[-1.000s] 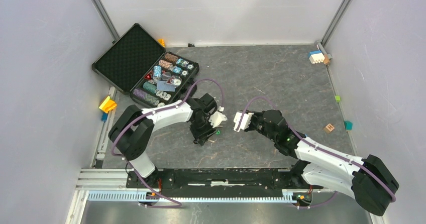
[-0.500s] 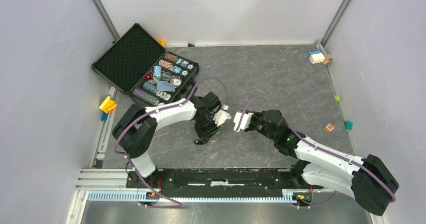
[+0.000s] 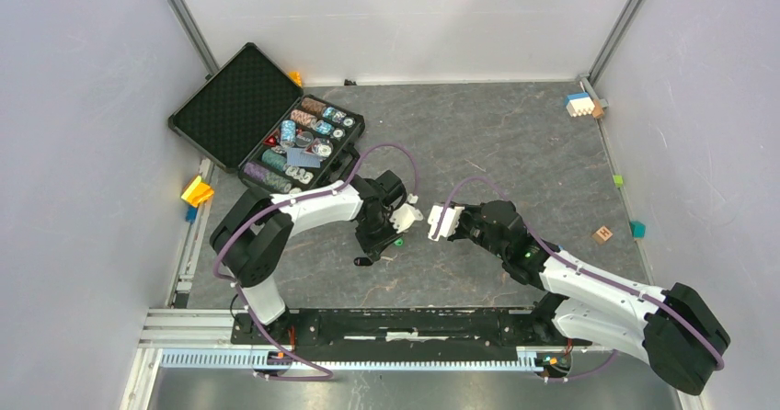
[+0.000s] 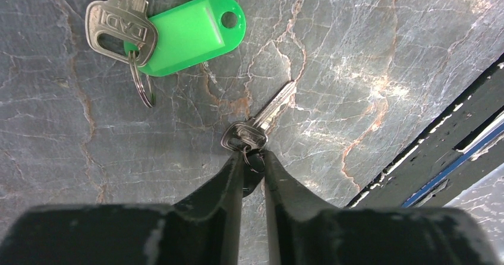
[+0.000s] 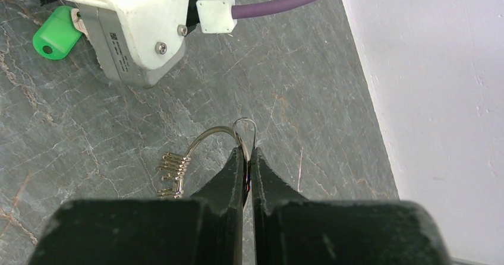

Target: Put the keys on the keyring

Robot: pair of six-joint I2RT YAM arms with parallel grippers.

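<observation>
Grey marbled table, open black case of poker chips at far left, orange-yellow block beyond the left edge, blue-and-white block in far right corner, wooden cube and teal block at right

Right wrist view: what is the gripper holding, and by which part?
The right gripper is shut on the keyring, pinching its bare wire loop on the side away from the small metal clips bunched on it.

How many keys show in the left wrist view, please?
2: a stamped key beside the green tag, upper left; a small key at the left tool tips. Others may be hidden.
</observation>
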